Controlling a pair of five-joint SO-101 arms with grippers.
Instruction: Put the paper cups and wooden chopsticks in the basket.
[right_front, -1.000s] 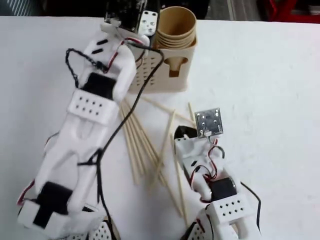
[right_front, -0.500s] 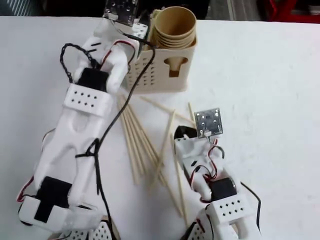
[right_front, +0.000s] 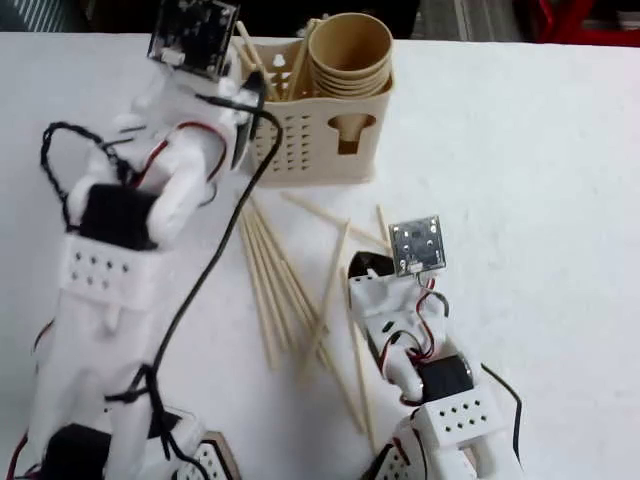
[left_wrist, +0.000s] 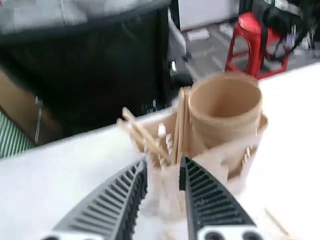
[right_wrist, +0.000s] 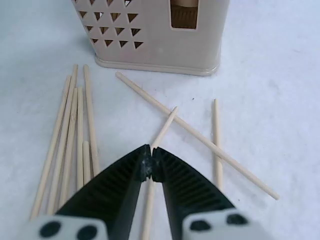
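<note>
Looks like a lab or workroom: white table (right_front: 540, 150) beneath the left gripper (left_wrist: 163, 162), red stool (left_wrist: 256, 25) on bare grey floor well beyond it.

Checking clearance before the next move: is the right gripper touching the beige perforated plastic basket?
Apart. Right wrist view: bare white table and loose wooden chopsticks lie between the right gripper and the beige perforated plastic basket.

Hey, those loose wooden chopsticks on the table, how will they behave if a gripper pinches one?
The chopsticks look thin and straight, so probably stiff and very light. Lying flat on the table, one may roll or slip from a pinch. Several cross, so lifting one could disturb others.
</note>
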